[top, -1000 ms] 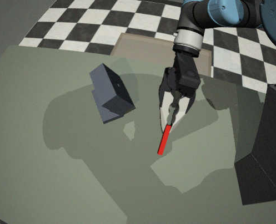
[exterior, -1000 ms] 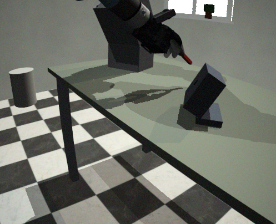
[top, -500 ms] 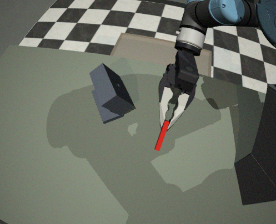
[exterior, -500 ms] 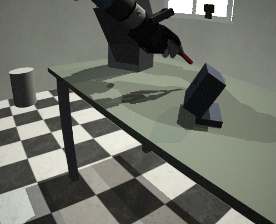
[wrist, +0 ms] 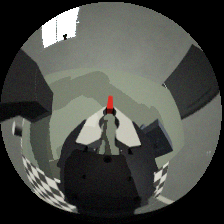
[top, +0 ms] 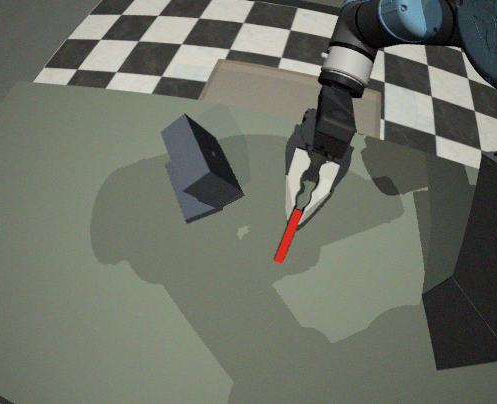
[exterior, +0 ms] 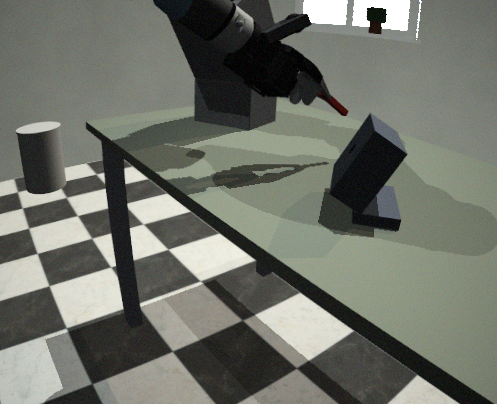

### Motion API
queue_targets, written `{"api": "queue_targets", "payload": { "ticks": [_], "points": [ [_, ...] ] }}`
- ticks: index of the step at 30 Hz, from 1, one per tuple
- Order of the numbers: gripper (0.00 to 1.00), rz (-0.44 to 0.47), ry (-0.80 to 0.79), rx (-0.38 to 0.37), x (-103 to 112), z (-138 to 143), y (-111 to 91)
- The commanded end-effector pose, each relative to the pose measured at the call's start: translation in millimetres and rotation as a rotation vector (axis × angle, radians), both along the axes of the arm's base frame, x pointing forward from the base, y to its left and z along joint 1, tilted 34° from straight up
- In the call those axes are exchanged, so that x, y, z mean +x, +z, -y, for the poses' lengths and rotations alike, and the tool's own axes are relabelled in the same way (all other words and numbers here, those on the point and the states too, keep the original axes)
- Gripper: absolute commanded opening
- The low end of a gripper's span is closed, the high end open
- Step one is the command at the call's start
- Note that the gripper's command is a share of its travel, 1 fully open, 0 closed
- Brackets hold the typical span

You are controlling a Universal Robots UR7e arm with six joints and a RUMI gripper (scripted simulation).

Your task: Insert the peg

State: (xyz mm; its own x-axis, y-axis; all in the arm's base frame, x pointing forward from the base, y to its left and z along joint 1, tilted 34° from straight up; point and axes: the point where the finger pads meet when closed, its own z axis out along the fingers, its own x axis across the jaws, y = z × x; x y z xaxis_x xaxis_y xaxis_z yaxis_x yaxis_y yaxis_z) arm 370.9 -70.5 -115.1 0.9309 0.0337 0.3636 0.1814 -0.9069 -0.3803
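Observation:
My gripper (top: 303, 202) is shut on the red peg (top: 287, 235), which sticks out past the fingertips and hangs in the air above the green table. It also shows in the side view (exterior: 335, 104) and in the wrist view (wrist: 110, 103). The sloped panel block (top: 201, 167) is dark blue-grey, tilted on a flat base, to the left of the gripper. Its small round hole (top: 213, 153) sits in the sloped dark face; the hole also shows in the side view (exterior: 352, 148). The peg tip is above and apart from the block (exterior: 368, 165).
The robot's dark base pedestal (exterior: 234, 95) stands at the table's far side. A dark box shape (top: 474, 280) is at the right edge of the top view. A grey cylinder (exterior: 40, 156) stands on the checkered floor beside the table.

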Motion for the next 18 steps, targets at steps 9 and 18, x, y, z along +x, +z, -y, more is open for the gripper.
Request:
{"api": "queue_targets", "payload": {
  "ticks": [9, 18],
  "points": [
    [0.00, 0.023, -0.052, 0.030, 4, 8, 8],
    [0.00, 0.036, -0.084, 0.048, 7, 13, 13]
  ]
}}
